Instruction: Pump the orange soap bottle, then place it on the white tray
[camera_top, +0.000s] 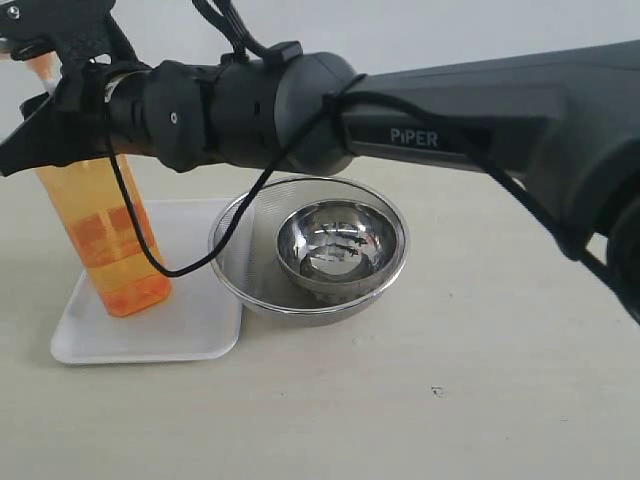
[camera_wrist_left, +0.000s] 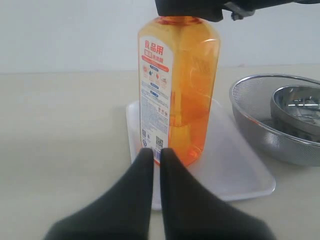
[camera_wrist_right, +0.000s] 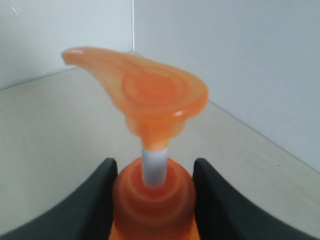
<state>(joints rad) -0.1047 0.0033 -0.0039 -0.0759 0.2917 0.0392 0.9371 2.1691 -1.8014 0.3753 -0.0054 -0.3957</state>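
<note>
The orange soap bottle (camera_top: 105, 240) stands on the white tray (camera_top: 200, 330), near the tray's left end, leaning slightly. My right gripper (camera_top: 45, 95) reaches across from the right and is shut on the bottle's neck. In the right wrist view its fingers (camera_wrist_right: 102, 185) press both sides of the orange collar (camera_wrist_right: 154, 200), with the pump head (camera_wrist_right: 145, 90) raised on its white stem above my right gripper (camera_wrist_right: 154, 172). My left gripper (camera_wrist_left: 156, 152) is shut and empty, held above the table, back from the tray and pointing toward the bottle (camera_wrist_left: 185, 90).
A round steel mesh bowl (camera_top: 240, 270) sits right of the tray, touching its edge, with a smaller shiny steel bowl (camera_top: 340, 245) inside it. The right arm (camera_top: 480, 120) spans the scene above both bowls. A pale wall stands behind the table.
</note>
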